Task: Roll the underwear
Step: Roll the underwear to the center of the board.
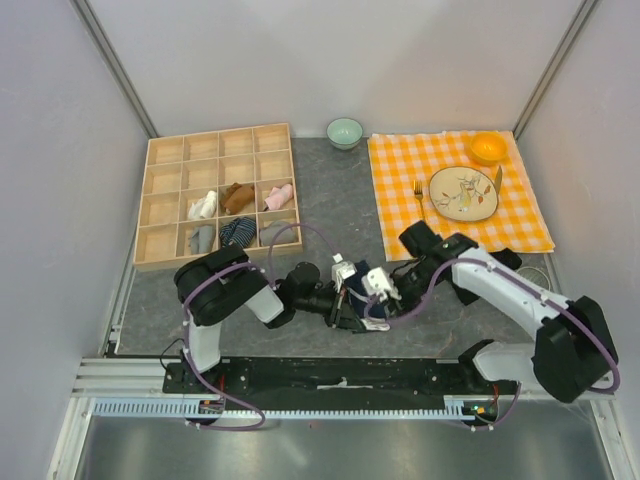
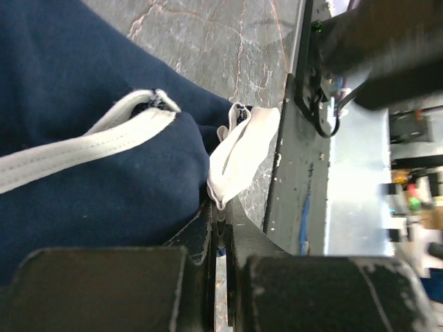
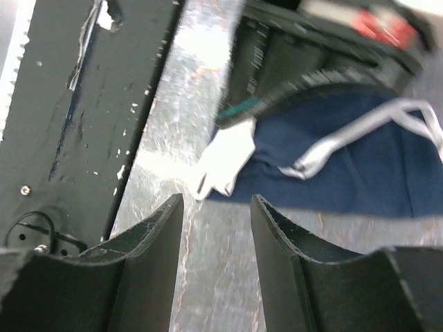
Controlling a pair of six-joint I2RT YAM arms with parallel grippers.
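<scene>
The navy blue underwear point(image 1: 359, 284) with white trim lies bunched on the grey table near the front edge, between my two grippers. In the left wrist view the underwear point(image 2: 83, 104) fills the left half, and my left gripper point(image 2: 221, 209) is shut on a fold of its white trim point(image 2: 239, 155). My left gripper point(image 1: 344, 303) is at the garment's left side. My right gripper point(image 3: 216, 207) is open and empty, low over the bare table just short of the underwear point(image 3: 346, 166). It shows at the garment's right side in the top view point(image 1: 380, 297).
A wooden divided tray point(image 1: 160, 190) with several rolled garments stands at the back left. A green bowl point(image 1: 345, 132) sits at the back. An orange checked cloth point(image 1: 400, 165) at the right bears a plate point(image 1: 463, 193), a fork point(image 1: 418, 190) and an orange bowl point(image 1: 488, 147).
</scene>
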